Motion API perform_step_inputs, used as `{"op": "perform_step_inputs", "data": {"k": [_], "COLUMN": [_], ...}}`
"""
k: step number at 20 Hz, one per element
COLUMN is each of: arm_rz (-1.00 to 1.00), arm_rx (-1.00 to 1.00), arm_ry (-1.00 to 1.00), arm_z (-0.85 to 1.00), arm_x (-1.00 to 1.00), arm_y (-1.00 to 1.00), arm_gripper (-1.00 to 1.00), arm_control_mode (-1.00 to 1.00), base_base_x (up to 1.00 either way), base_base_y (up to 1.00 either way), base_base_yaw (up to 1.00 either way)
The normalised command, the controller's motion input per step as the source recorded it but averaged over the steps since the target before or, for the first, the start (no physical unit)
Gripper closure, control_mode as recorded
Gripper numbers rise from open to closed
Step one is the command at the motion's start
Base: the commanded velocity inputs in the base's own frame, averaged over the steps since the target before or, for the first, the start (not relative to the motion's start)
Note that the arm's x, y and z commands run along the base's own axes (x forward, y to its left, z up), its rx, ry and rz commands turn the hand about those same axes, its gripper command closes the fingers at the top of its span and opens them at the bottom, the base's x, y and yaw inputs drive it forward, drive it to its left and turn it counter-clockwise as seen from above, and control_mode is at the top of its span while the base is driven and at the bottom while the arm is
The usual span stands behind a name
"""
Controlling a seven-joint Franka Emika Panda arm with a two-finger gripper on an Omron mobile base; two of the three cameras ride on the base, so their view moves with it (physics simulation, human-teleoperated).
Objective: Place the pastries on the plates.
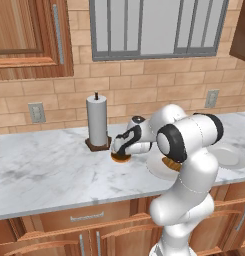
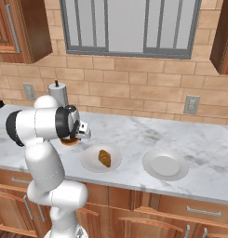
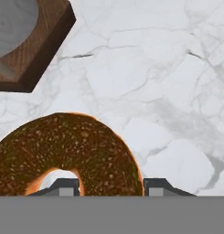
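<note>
On the counter [image 1: 44,170]: white marble with grey veining, running the width of the room above wooden cabinet fronts with metal handles.
Wall: tan brick behind the counter, with a grey-framed window [image 2: 127,25] set high in it.
Outlets: one grey wall plate [image 1: 37,112] left of the paper towel, another [image 2: 191,104] further right.
Upper cabinets: brown wood, at the top corners of both base views.
Paper towel holder [image 1: 97,122]: upright white roll on a dark wooden base, near the wall; the corner of that base showed at the upper left of the hand view.
Gripper [image 3: 111,186]: lowered onto the counter just in front of the towel holder; fingers clamped on one side of the doughnut ring, one tip inside the hole, the other outside.
Doughnut [image 3: 67,153]: dark brown glazed ring, lying flat on the marble, held between the fingers.
Croissant [image 2: 104,158]: golden-brown piece resting in the middle of the nearer plate.
Left plate [image 2: 90,160]: round, white, on the counter just right of the gripper.
Right plate [image 2: 165,164]: round, white, bare, well apart from the doughnut.
</note>
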Motion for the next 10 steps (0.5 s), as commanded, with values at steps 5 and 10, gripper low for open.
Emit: {"op": "perform_step_inputs", "data": {"k": [5,10], "arm_rz": [-0.01,-0.01], "arm_rx": [0.00,0.00], "arm_ry": [0.01,0.02], "arm_z": [0.14,0.56], "arm_x": [0.00,-0.12], "arm_y": [0.00,0.00], "arm_gripper": [1.00,1.00], "arm_control_mode": [-1.00,-1.00], "base_base_x": [0.00,0.00], "base_base_y": [0.00,0.00], "base_base_yaw": [0.00,0.00]}}
